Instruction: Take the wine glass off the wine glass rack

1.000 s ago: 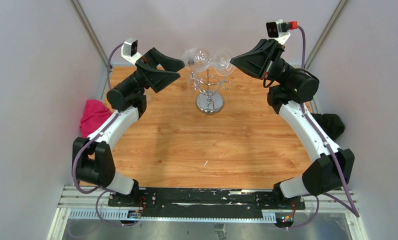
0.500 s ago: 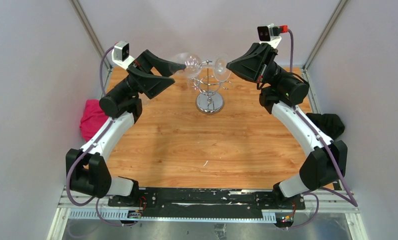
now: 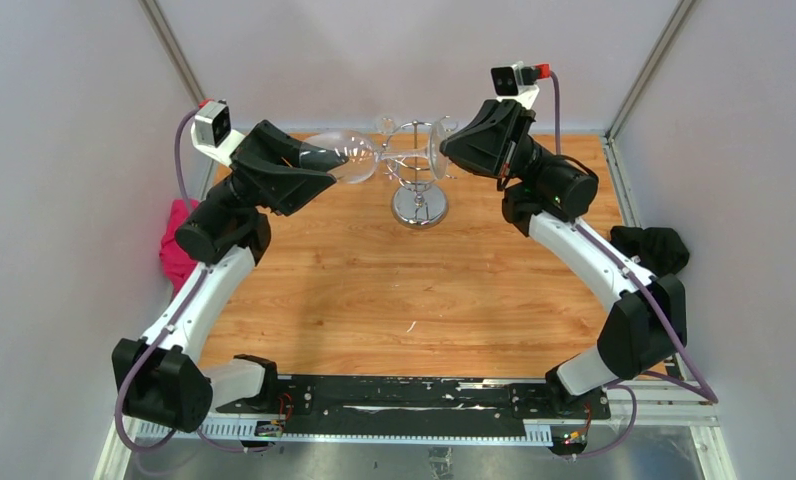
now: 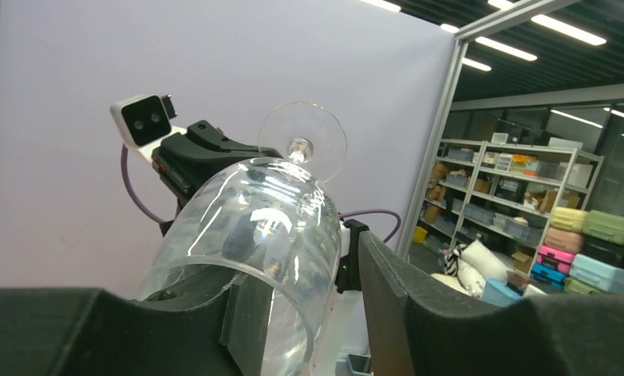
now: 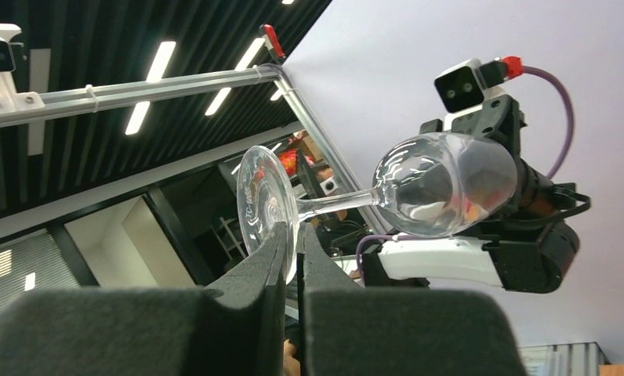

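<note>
The clear wine glass (image 3: 346, 157) lies horizontal in the air, left of the top of the chrome wine glass rack (image 3: 419, 180). My right gripper (image 3: 444, 150) is shut on the edge of the glass's foot, as the right wrist view shows (image 5: 297, 235), with the bowl (image 5: 438, 192) pointing at the left arm. My left gripper (image 3: 332, 160) is at the bowl's mouth. In the left wrist view (image 4: 305, 258) the bowl (image 4: 254, 211) sits over the left finger, and a gap shows between the glass and the right finger. The rack's round mirrored base (image 3: 420, 208) stands on the wooden table.
A pink cloth (image 3: 184, 235) lies at the table's left edge and a black cloth (image 3: 659, 250) at the right edge. A small white scrap (image 3: 411, 326) lies on the wood (image 3: 414, 280). Grey walls and metal frame posts close in the back and sides.
Both arms have swung left, carrying the glass from above the rack's top to its left side. The bowl now sits deeper in the left gripper.
</note>
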